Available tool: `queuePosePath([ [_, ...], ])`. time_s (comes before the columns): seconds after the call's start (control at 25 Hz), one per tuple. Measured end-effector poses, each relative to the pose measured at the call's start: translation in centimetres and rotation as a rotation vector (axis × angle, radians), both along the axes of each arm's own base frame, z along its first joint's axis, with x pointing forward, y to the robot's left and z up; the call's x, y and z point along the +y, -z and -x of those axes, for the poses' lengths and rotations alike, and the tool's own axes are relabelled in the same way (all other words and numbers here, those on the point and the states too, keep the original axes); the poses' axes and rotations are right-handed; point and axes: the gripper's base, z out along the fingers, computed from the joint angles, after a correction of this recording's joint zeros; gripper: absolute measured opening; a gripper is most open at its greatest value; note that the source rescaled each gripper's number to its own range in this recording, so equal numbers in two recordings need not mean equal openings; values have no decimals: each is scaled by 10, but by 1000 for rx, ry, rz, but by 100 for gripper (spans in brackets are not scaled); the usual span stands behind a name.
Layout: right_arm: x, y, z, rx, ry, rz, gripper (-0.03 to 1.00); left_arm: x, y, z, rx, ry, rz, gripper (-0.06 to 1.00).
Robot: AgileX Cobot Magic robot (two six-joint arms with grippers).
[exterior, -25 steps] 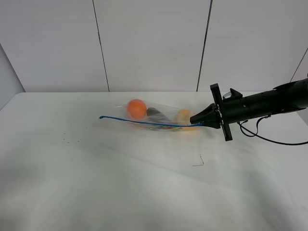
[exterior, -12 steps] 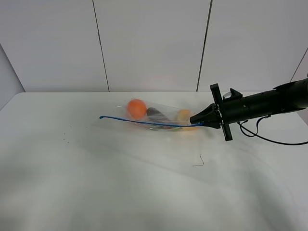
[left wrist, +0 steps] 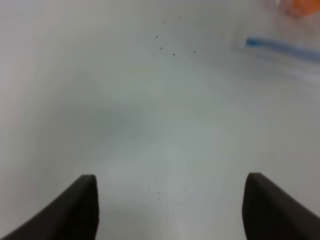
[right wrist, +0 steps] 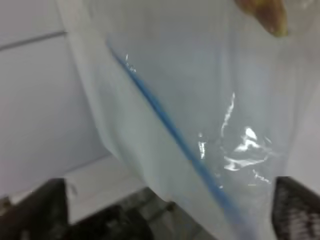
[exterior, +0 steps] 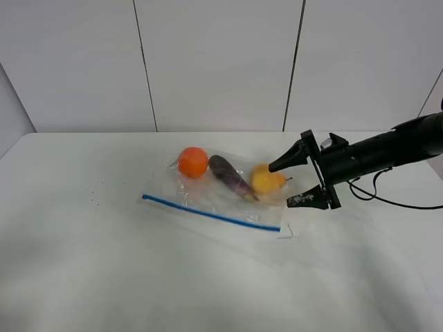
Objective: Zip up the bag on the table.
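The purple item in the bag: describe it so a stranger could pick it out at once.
On the white table lies a clear bag with a blue seal strip along its near edge. Inside, three pieces sit in a row; the purple item is the middle one, long, dark and slanted, between a round orange fruit and a yellow fruit.

High front camera faces the tabletop (exterior: 104, 277) and wall; both wrist cameras look close past their claws, sharing the bag (exterior: 214, 197).

I see the clear bag (exterior: 221, 194) lying flat on the white table (exterior: 104, 277), its blue seal strip (exterior: 211, 213) facing me.
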Motion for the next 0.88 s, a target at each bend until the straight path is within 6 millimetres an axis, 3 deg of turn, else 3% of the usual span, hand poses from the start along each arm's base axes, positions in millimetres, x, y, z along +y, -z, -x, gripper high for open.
queuePosePath([
  [0.2,-15,-13,-15,2,-112,257,100,0,0,0,0,0,0,94],
  [0.56,-59,-63,-56,-127,-143,800,100,0,0,0,0,1,1,94],
  [0.88,-67,-84,-52,-165,-134,908,100,0,0,0,0,1,1,94],
])
